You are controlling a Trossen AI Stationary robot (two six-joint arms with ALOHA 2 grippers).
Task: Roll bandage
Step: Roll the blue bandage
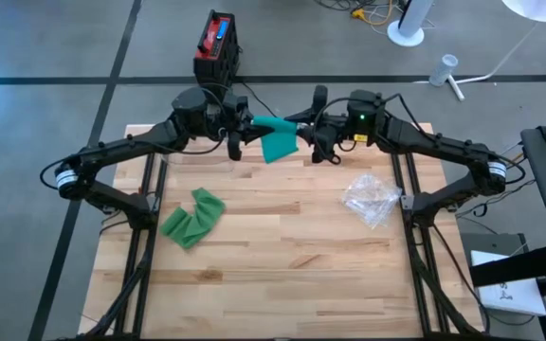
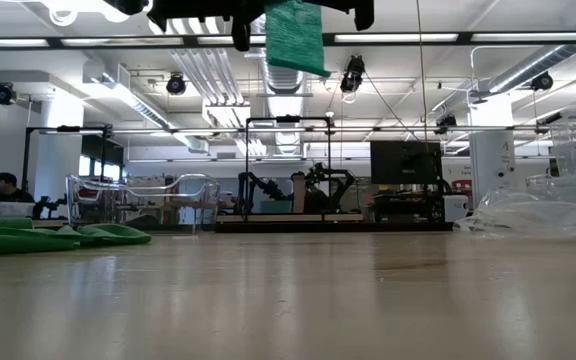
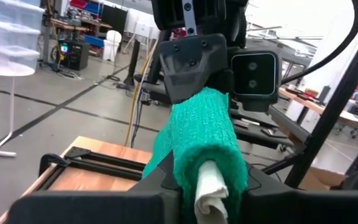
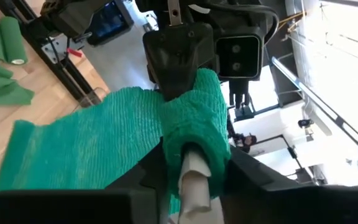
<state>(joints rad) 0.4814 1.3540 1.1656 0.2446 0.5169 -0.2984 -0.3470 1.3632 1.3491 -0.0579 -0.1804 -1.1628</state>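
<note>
Left pincer (image 1: 244, 126): I see it clamped on one end of the green bandage roll (image 1: 278, 138), held high above the surface (image 1: 282, 256). Right pincer (image 1: 308, 129): clamped on the roll's other end, facing the left; loose tail hangs between them. Second green bandage (image 1: 192, 217): lies unrolled on the surface's left. Clear plastic wrapper (image 1: 371, 198): right side.
</note>
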